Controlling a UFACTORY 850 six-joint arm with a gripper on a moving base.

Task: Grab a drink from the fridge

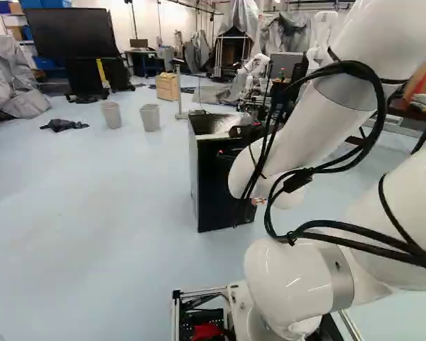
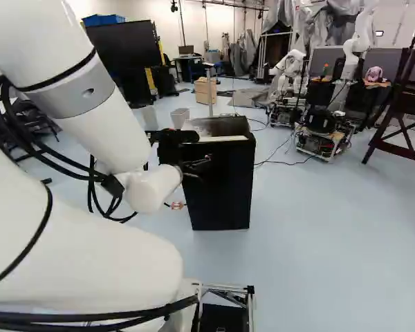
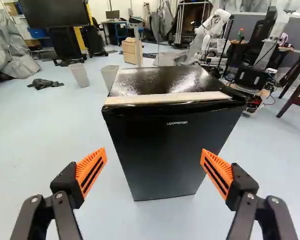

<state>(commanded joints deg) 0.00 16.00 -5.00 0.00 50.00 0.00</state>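
Spread jaws, fridge (image 3: 170,150), long axis vertical, front facing them

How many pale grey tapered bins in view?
2: one bin nearer the dark crumpled cloth, the other bin nearer the black box-shaped fridge. Others may be hidden behind it.

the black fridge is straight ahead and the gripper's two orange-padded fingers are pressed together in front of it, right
Not quite: the two orange-padded fingers are spread wide apart, not pressed together, as the wrist view shows. The black fridge is straight ahead, as you say.
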